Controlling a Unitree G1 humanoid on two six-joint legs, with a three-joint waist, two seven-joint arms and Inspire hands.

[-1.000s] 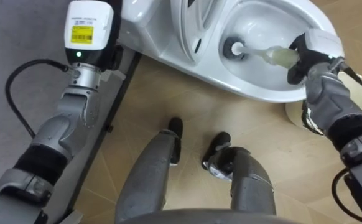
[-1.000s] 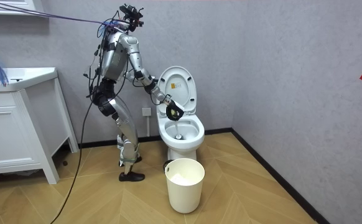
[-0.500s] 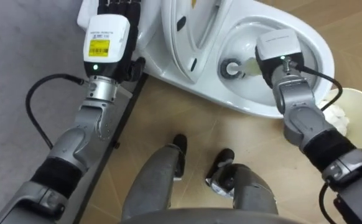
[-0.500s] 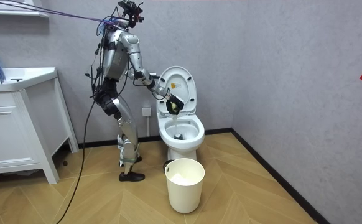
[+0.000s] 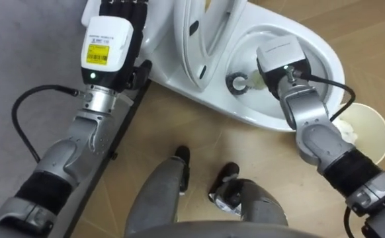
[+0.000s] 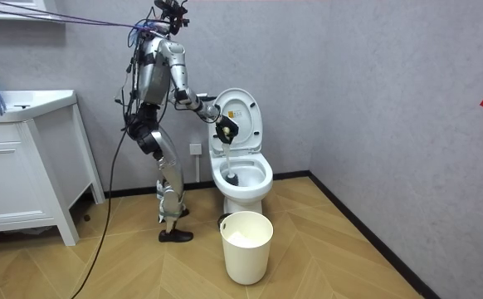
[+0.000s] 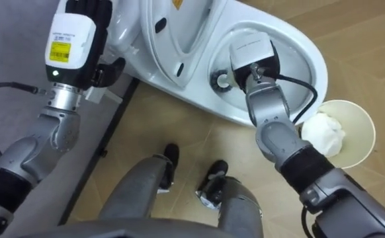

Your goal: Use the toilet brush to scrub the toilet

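Brushing is proceeding: in the left eye view the right hand [image 5: 282, 61] is hanging over the toilet bowl [image 5: 326, 63], clamping the toilet brush [image 5: 237, 82], whose head is lying deep inside at nine o'clock of that hand. The left hand [image 5: 110, 39] is idling at ten o'clock, cut off by the frame, its state unreadable. In the room view the robot is standing beside the toilet bowl with the toilet brush reaching down into it, so withdrawal is, by judgement, outstanding; in the right eye view the wrist is hiding the handle, and the scrubbed extent is proving impossible to judge.
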